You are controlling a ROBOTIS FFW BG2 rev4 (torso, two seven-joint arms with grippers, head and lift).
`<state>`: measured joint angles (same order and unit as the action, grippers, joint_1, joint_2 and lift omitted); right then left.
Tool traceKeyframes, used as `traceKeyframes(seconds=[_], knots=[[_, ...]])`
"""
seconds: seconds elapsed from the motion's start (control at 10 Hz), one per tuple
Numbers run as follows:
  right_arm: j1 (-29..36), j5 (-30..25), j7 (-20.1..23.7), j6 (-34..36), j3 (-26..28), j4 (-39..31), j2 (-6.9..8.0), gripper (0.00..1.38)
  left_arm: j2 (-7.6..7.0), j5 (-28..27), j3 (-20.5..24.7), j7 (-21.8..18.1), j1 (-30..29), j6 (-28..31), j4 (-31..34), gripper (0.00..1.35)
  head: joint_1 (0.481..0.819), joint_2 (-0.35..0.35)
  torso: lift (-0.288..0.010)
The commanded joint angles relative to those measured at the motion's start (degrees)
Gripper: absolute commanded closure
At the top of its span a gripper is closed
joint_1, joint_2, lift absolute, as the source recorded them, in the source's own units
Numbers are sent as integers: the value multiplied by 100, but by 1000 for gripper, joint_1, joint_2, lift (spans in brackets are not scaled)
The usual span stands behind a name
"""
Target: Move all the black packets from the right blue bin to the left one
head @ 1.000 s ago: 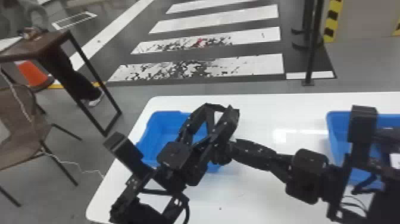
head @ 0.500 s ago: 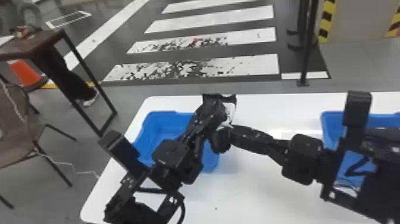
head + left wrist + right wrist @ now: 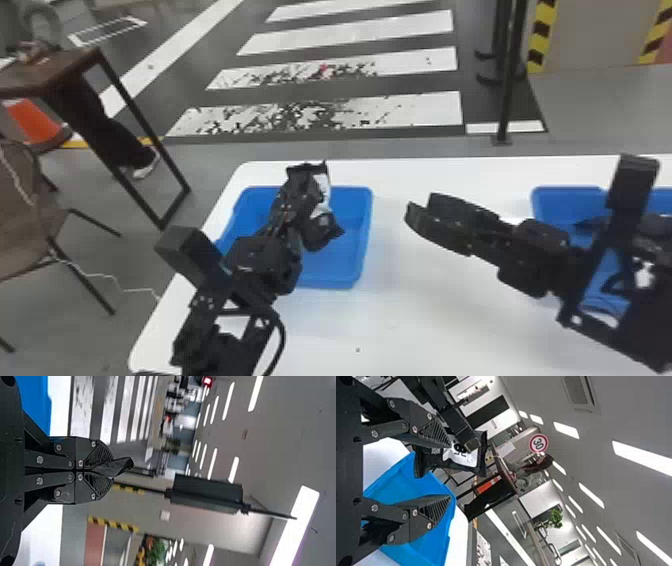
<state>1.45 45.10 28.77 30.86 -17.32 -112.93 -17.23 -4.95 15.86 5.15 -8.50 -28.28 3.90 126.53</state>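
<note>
My left gripper [image 3: 311, 186] is above the left blue bin [image 3: 362, 240], shut on a black packet [image 3: 320, 229] with a white label. In the left wrist view the left gripper [image 3: 98, 470] has its fingers together on a dark edge of the packet [image 3: 115, 467]. To the right of that bin, over the white table, my right gripper [image 3: 421, 207] stands open. The right gripper [image 3: 449, 470] holds nothing between its spread fingers in its wrist view, where the packet [image 3: 482, 455] hangs apart from them. The right arm partly hides the right blue bin [image 3: 565, 195].
The white table [image 3: 425, 320] extends between and in front of the bins. Beyond its left edge are a brown table [image 3: 55, 75] and a chair [image 3: 30, 235]. A dark post [image 3: 507, 90] stands on the floor behind.
My left gripper has shut on the packet and tipped more upright. The right gripper, earlier at the packet, has opened, let go and moved off to the right.
</note>
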Motion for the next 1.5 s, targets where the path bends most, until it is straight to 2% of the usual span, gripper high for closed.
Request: traceKeyframes(seconds=[0.0, 0.1, 0.2, 0.3, 0.4, 0.5, 0.6, 0.7, 0.8, 0.9, 1.0, 1.2, 1.4], knots=[[122, -53, -3, 204, 224, -34, 9, 105, -6, -912, 342, 121, 564, -573, -1283, 1216, 695, 311, -140], [192, -122, -3, 261, 338, -104, 9, 105, -33, -1541, 479, 253, 845, -826, -1761, 1214, 695, 338, -140], [234, -111, -3, 289, 395, -104, 9, 105, -68, -1735, 491, 402, 1113, -1122, -2254, 1174, 695, 350, -140], [262, -145, -3, 331, 429, -132, 9, 104, -68, -1689, 491, 473, 1267, -1178, -2493, 746, 695, 350, -140], [304, -236, -3, 415, 521, -174, 17, 102, -68, -1541, 491, 473, 1253, -1361, -2493, 194, 695, 350, -140], [361, -282, -3, 443, 646, -188, 35, 94, -59, -1232, 399, 473, 1141, -1980, -2493, 30, 695, 350, -140], [459, -339, -3, 443, 886, -188, 61, 96, -33, -707, 297, 306, 986, -2444, -2338, 131, 695, 350, -140], [543, -648, -12, 471, 1195, -273, 105, 99, 38, -489, 365, -46, 620, -2303, -1635, 185, 695, 340, -140], [642, -1048, -91, 696, 1583, -484, 158, 99, 64, -558, 399, -222, 2, -1515, -454, 186, 695, 302, -140], [783, -1425, -302, 950, 2029, -779, 246, 101, 90, -421, 354, -248, -547, -953, 278, 186, 695, 257, -140], [895, -1859, -513, 1245, 2452, -1046, 316, 101, 161, -181, 262, -275, -884, -855, 517, 186, 695, 230, -140], [853, -2681, -908, 1695, 2989, -1046, 369, 102, 292, -215, 399, -345, -1067, -672, 587, 186, 695, 91, -140], [740, -3127, -1383, 2426, 3137, -1004, 404, 101, 292, -215, 434, -345, -1095, -728, 587, 186, 695, -19, -140]])
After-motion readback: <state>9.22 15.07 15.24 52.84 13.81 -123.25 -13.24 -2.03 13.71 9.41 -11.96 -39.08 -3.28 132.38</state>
